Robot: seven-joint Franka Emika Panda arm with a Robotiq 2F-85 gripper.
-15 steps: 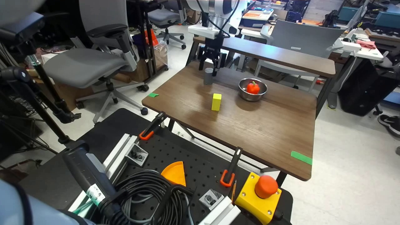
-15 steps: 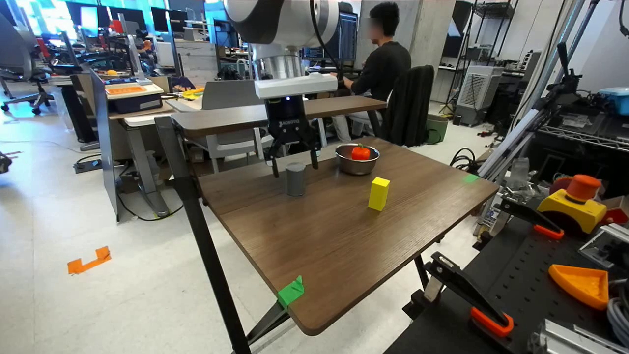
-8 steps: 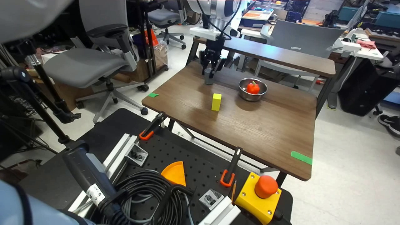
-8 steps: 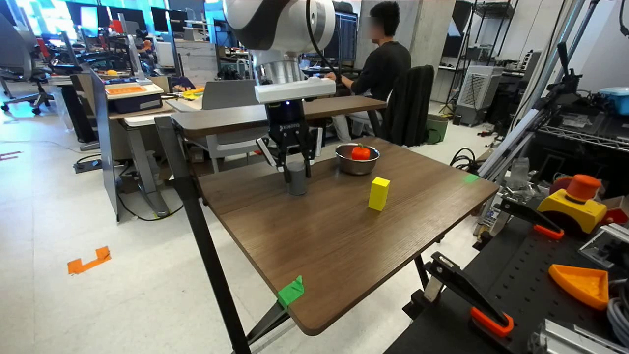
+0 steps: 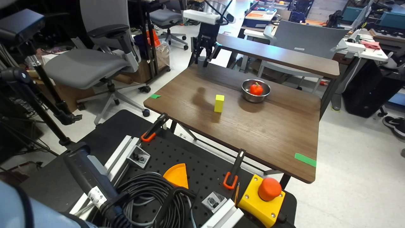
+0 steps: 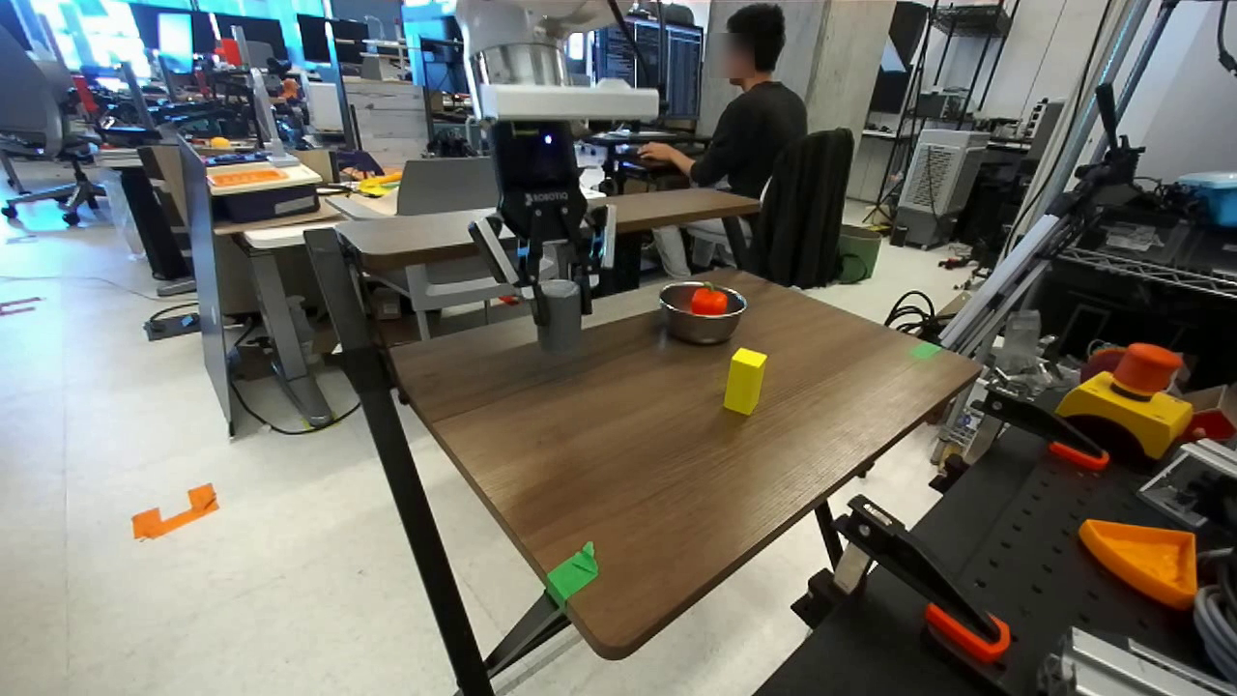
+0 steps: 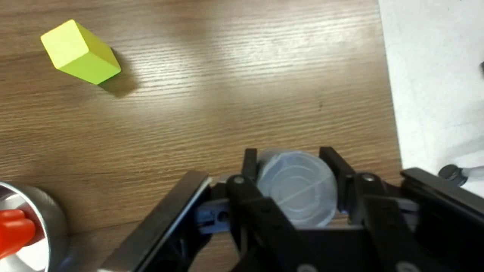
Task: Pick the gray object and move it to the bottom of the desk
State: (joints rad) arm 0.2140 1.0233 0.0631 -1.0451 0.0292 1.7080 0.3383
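Note:
The gray object [image 6: 559, 333] is a small upright cylinder with a round pale top [image 7: 300, 189] in the wrist view. My gripper [image 7: 293, 175] is shut on its sides, one black finger on each. In both exterior views it hangs over the back corner of the desk [image 6: 618, 464], appearing lifted off the wood. Dark fingers partly cover the gray object [image 5: 201, 60] in an exterior view.
A yellow block [image 6: 745, 382] stands upright near the desk's middle. Beside it, a silvery bowl [image 6: 710, 333] holds a red pepper [image 6: 708, 301]. A raised shelf [image 5: 278, 57] runs along the back. Green tape [image 6: 573, 573] marks a corner.
The gripper's fingers have come together on the gray object, which stood on the desk. Gripper and object have since risen and shifted back, away from the yellow block.

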